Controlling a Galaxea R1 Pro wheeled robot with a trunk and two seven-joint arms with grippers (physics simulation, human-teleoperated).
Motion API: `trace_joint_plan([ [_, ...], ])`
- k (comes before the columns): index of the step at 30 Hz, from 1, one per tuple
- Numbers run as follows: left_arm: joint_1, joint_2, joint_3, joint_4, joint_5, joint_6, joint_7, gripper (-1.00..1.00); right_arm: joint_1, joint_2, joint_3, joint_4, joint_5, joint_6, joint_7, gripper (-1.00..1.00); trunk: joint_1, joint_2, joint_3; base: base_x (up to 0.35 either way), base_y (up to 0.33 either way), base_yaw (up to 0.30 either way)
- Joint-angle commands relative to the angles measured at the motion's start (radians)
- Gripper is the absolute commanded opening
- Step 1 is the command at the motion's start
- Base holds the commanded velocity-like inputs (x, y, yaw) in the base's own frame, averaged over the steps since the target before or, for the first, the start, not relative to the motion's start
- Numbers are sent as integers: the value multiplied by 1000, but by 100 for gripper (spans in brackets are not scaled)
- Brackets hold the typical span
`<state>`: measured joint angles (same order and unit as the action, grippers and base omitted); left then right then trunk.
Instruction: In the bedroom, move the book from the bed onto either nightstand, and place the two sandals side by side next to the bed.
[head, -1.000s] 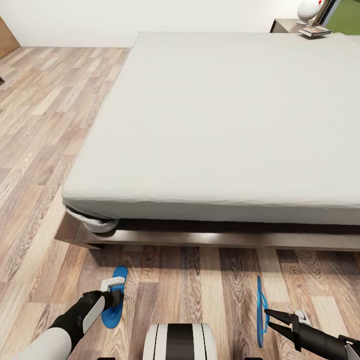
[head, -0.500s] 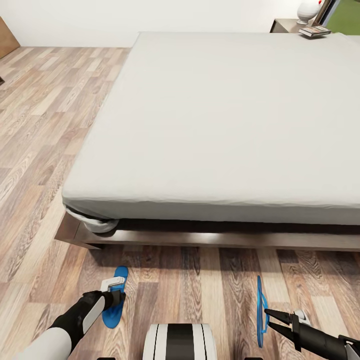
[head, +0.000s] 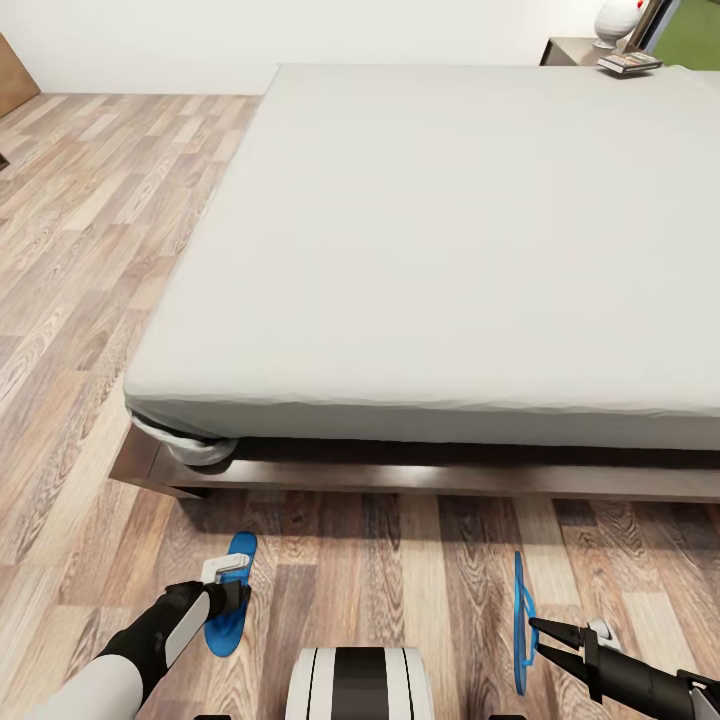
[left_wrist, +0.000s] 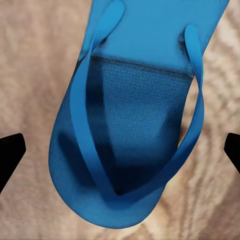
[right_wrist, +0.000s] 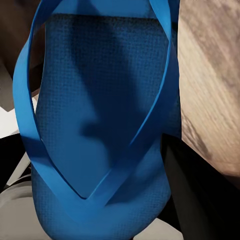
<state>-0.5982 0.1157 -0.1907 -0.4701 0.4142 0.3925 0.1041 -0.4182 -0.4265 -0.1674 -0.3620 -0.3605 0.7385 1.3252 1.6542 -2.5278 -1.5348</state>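
The bed (head: 450, 250) spans most of the head view, its pale mattress bare. One blue sandal (head: 241, 548) lies flat on the wood floor in front of the bed. My left gripper (head: 233, 592) hovers right over it, open, its fingertips wide on either side of the sandal (left_wrist: 135, 100) in the left wrist view. The second sandal (head: 518, 590) stands up on its edge off to the right, and my right gripper (head: 536, 638) is shut on it; it looms close (right_wrist: 100, 100) in the right wrist view. At the far right, the book (head: 630, 62) rests on the bed (head: 570, 48).
The dark bed frame (head: 400, 478) juts out low along the floor just beyond both sandals. A white rounded object (head: 615, 20) stands on the nightstand. Open plank floor (head: 90, 250) stretches along the bed's left side. My own base (head: 360, 685) is between the arms.
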Motion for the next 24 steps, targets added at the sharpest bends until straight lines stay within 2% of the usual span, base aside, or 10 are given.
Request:
trace_joint_plan([
  [1,0,1,-8,-2,10,4,9,100,0,0,-1,0,-2,9,1,-100,0,0,-1,0,0,0],
  [3,0,1,-9,-2,11,4,8,100,0,0,-1,0,-2,9,0,-100,0,0,-1,0,0,0],
  [24,0,1,-7,-2,11,7,8,100,-1,0,-1,1,-2,9,0,-100,-10,5,81,0,0,0],
])
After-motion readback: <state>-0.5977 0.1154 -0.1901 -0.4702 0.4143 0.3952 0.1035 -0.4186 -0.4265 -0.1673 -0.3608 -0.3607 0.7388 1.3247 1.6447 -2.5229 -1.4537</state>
